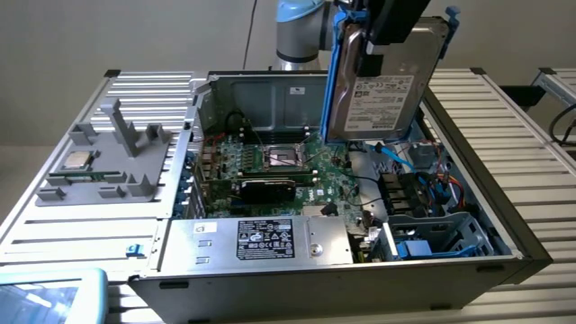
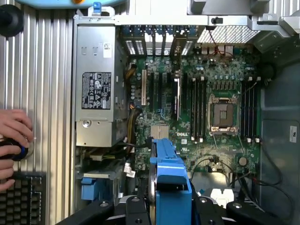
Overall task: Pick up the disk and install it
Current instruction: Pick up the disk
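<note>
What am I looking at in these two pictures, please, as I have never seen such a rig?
A robot arm ends in a pincer, shut on the disk, a hard drive in a blue frame, held upright above an open computer case. The exterior view comes from a camera off the arm; the wrist view looks from the arm down into the case. On the exterior view's left, a grey holder carries a small chip. A person's hand lies beside the case.
</note>
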Robot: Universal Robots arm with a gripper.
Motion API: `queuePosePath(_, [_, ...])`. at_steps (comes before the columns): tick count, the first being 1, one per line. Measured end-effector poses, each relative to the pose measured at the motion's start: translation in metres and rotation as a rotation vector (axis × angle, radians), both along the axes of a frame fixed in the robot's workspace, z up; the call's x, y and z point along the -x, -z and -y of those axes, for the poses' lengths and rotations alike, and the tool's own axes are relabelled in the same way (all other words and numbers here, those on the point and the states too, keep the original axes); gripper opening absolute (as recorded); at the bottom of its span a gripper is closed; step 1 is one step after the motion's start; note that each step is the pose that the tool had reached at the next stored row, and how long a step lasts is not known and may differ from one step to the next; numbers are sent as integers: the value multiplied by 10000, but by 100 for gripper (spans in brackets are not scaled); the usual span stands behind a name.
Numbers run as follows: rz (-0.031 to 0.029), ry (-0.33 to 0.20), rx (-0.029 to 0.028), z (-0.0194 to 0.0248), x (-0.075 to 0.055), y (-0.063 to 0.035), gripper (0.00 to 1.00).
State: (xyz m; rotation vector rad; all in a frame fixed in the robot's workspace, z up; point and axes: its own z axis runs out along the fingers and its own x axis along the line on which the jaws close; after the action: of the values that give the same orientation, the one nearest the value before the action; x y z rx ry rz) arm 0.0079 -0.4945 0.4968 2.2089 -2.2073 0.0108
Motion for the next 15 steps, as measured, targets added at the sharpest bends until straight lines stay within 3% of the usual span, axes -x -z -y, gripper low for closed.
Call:
queuePosePath(4, [0, 1, 0, 106, -93, -22, 37])
queuePosePath(15, [0, 0, -1, 331, -399, -90, 37])
